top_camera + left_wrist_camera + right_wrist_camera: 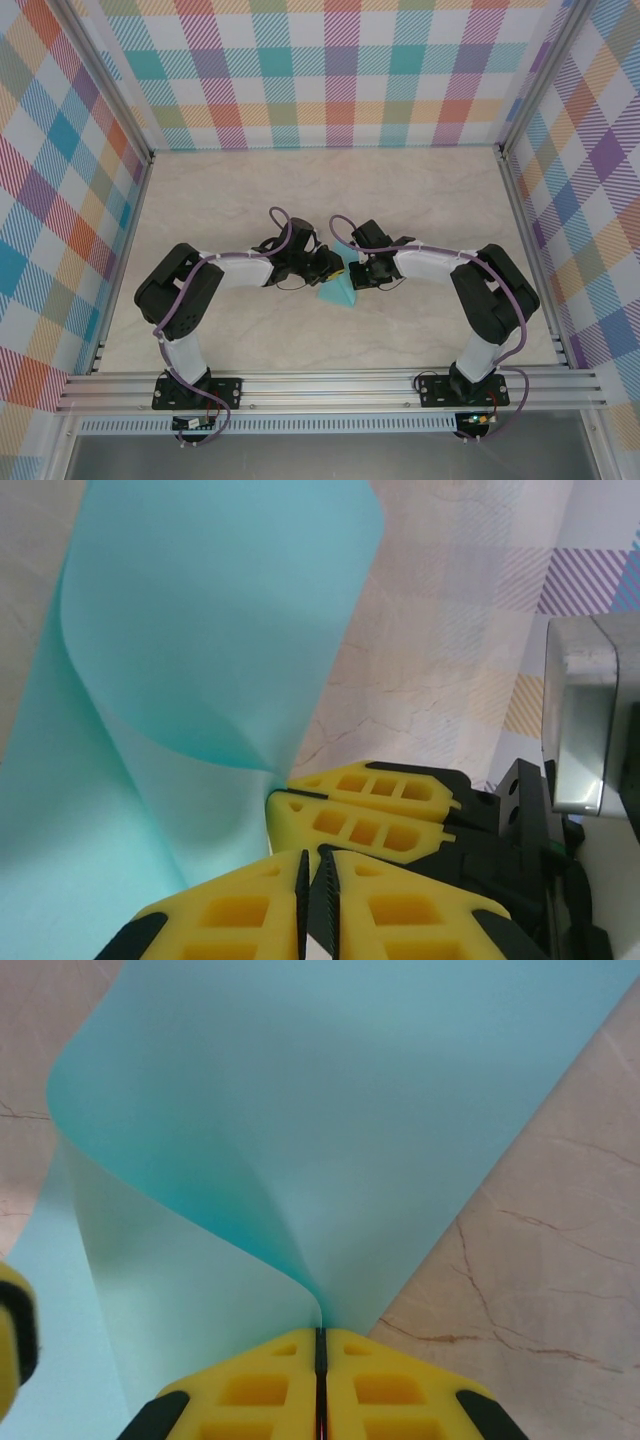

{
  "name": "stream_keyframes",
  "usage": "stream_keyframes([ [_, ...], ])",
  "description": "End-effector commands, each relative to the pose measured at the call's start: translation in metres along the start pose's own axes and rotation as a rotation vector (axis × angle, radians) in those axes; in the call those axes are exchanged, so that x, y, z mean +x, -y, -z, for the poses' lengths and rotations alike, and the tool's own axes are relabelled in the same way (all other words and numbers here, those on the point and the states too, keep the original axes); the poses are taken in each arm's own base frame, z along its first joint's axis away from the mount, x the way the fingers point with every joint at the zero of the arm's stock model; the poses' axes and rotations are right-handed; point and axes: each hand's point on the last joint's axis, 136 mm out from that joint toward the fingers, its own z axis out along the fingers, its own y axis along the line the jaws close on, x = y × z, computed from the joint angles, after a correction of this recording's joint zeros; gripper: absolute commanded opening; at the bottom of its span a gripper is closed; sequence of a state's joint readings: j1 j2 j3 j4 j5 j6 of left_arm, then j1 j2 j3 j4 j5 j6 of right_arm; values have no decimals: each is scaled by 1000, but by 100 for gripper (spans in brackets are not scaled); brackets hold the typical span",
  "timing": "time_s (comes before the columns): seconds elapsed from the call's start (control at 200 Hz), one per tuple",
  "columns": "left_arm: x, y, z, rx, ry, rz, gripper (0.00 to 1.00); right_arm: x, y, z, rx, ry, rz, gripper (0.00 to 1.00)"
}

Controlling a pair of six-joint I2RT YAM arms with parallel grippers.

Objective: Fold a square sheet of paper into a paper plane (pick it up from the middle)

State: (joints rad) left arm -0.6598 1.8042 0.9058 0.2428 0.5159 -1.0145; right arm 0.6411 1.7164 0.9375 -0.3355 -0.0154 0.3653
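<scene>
Closest to me are the yellow fingers of the right gripper (321,1338), pressed together and clamped on the square sheet of paper (330,1110), just where it curls into a soft loop. The sheet is at the middle of the table (230,200), between both grippers. The left gripper (315,865) has its fingers almost together too; whether paper is between them I cannot tell. The paper looks light, thin and floppy, easy to crumple, so I would hold it gently near an edge
</scene>
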Motion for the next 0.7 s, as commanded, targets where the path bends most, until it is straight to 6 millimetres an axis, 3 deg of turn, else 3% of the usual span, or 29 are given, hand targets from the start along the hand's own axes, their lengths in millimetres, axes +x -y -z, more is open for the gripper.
stream_keyframes([
  [0.0,6,1,-8,10,-25,14,15,-5,2,1,10,7,-12,9],
  [0.525,10,-22,-19,-27,-41,19,15,-5,2,0,10,5,-15,9],
  [0.695,11,-40,-24,-70,-38,34,15,-6,2,1,8,8,-15,9],
])
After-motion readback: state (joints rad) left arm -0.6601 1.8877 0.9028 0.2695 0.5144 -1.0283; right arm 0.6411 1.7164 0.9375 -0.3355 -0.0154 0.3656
